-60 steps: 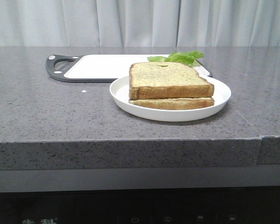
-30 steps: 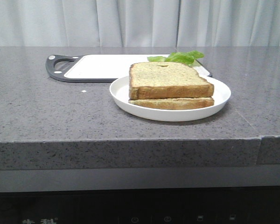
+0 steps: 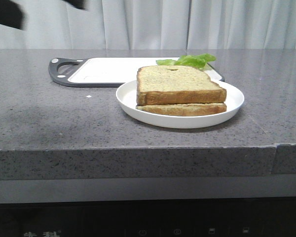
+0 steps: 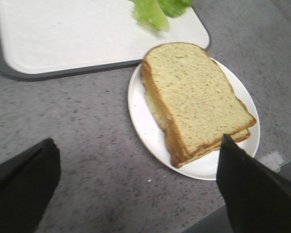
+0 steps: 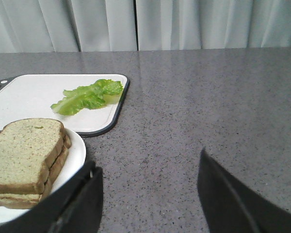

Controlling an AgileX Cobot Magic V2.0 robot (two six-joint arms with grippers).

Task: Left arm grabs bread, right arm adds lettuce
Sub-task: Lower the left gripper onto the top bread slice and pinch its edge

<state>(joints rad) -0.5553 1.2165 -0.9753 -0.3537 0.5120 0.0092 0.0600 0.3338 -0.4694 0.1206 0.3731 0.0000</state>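
The bread (image 3: 180, 84) is the thick toast slice lying on a thinner slice (image 3: 182, 109) on a white plate (image 3: 133, 101). The lettuce (image 3: 190, 60) lies on the far right end of a white cutting board (image 3: 108, 69) behind the plate. Part of my left arm (image 3: 7, 12) shows blurred at the upper left. In the left wrist view my left gripper (image 4: 138, 140) is open and empty above the counter, beside the bread (image 4: 194, 92). In the right wrist view my right gripper (image 5: 148, 162) is open and empty, to the right of the plate (image 5: 76, 155) and short of the lettuce (image 5: 87, 97).
The grey stone counter (image 3: 49, 113) has its front edge close to the plate. The cutting board has a dark rim with a handle hole (image 3: 64, 69) at its left end. White curtains (image 3: 187, 22) hang behind the counter.
A blurred black part of my left arm has come into the front view at the upper left. The bread, plate and lettuce have not moved.
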